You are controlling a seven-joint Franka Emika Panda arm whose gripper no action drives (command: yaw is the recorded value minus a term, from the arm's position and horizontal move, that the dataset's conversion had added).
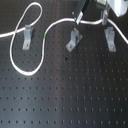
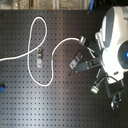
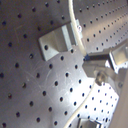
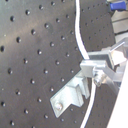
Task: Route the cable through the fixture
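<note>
My pincer sits near the top of the first exterior view, right of centre, with its grey fingers coming down onto the cable just above the right fixture. In the first wrist view my fingertips look closed on the white cord, which passes between them, so I take the pincer to be clamped on the cable. From there the cable runs to the left across the upper part of the first exterior view, dips past a small green band, swings low toward the left middle of the frame, climbs into a loop at the upper left, and crosses the left fixture before trailing off the left edge. A right fixture stands at the upper right, apart from the cord. All three are grey metal brackets bolted to the black perforated board. In the second exterior view my white arm fills the right side, the cable loops through the upper left, and a small blue object lies at the left edge. In the second wrist view the cable runs down the frame past a bracket in the upper left-middle; I cannot tell whether it touches it.
</note>
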